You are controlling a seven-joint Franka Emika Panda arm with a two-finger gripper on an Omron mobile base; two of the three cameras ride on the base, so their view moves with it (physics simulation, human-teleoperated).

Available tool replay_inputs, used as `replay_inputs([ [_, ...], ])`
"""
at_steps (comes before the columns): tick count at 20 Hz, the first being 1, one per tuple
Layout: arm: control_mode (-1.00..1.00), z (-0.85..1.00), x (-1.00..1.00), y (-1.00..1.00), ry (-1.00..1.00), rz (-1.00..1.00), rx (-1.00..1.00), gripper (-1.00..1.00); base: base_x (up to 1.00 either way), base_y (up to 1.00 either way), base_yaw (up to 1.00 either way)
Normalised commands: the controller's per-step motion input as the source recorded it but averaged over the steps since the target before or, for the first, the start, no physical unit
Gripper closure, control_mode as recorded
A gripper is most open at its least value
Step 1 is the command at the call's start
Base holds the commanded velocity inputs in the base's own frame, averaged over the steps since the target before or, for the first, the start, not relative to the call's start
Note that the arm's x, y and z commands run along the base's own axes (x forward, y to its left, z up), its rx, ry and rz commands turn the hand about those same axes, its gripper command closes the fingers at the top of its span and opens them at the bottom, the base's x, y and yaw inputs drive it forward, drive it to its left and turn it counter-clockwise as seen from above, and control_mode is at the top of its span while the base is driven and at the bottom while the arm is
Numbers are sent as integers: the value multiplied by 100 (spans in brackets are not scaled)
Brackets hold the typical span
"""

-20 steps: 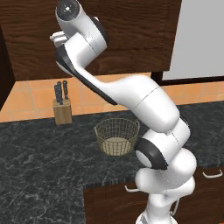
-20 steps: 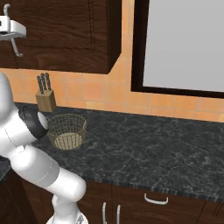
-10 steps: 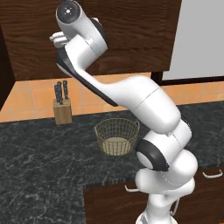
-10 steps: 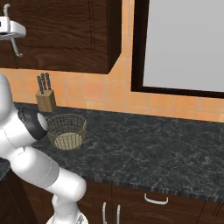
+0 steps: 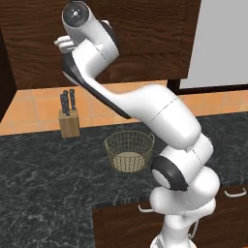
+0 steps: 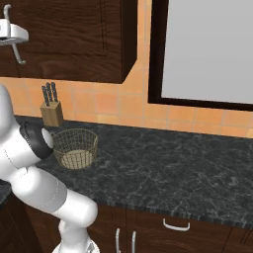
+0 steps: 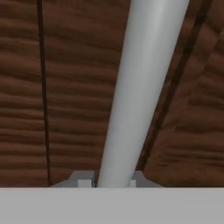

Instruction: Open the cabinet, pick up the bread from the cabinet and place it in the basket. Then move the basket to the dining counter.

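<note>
From the left base view, the dark brown wood-grain wall cabinet [image 5: 145,34] is seen hung above the counter, its flat doors closed. The white arm is raised against its front, so the left part of the door is hidden behind the arm's upper links. Below, on the black marbled stone counter [image 5: 43,179], a round tan-gold wire mesh basket [image 5: 129,150] is stood open-topped, with only its pale flat base seen inside. A light wooden knife block with dark-handled knives [image 5: 69,117] is set well to the left of the basket, by the orange tiled wall [image 5: 34,109].

From the right base view, the same cabinet [image 6: 74,39] is shown high on the left, doors shut. The white hand with its two-finger gripper [image 6: 9,35] is held at the cabinet's front near the left edge of the picture, and a bit of the thin silver bar handle [image 6: 19,55] is seen curving down just under it. The basket [image 6: 74,148] is stood on the counter [image 6: 163,168] near the knife block [image 6: 51,109], partly behind the arm's dark elbow joint. A large pale panel in a dark frame [image 6: 207,49] is set to the right of the cabinet.

From the hand view, the long silver bar handle [image 7: 140,87] is seen crossing the wood-grain door [image 7: 78,87] very close, and the two grey fingertips [image 7: 84,180] are clenched on it, one at each side of its lower end.
</note>
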Motion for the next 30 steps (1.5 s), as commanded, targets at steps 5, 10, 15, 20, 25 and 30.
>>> replay_inputs([
  [5, -100, -9, -95, -47, -11, 0, 22, 100, 0, 0, 0],
  [10, -100, -2, -100, -61, -16, 4, 39, 100, 0, 0, 0],
  [15, -100, 6, -80, -80, -21, 28, 44, 100, 0, 0, 0],
  [20, -100, 3, -41, -89, -15, 45, 38, 100, 0, 0, 0],
  [25, -100, 4, -10, -84, -10, 55, 11, 100, 0, 0, 0],
  [30, -100, 0, -29, -75, -16, 50, -3, 100, 0, 0, 0],
])
